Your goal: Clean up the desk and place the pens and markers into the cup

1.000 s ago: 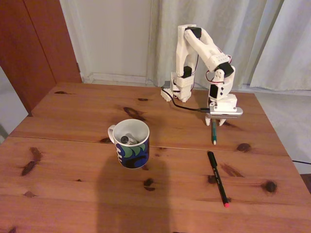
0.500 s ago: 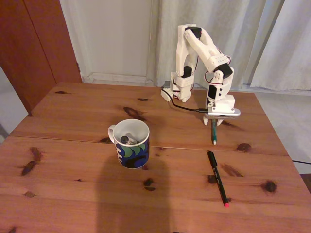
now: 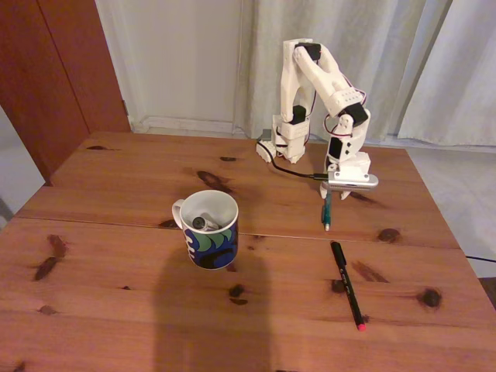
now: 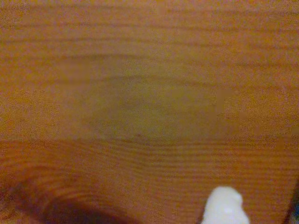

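The jaws (image 3: 332, 195) look part open by the teal pen (image 3: 326, 213), which lies right of the cup (image 3: 208, 229). Grip it and lift it clear of the surface (image 3: 116, 256) (white marker (image 3: 203, 223) already inside), then carry it cupward.

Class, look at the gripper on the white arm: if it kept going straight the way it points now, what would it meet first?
The gripper points down, so it would meet the desk first; the teal-green pen already sits at its fingertips, though not yet gripped.

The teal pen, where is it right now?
In the fixed view the teal pen lies by the gripper's fingertips, right of the cup and behind the black pen lying on the desk.
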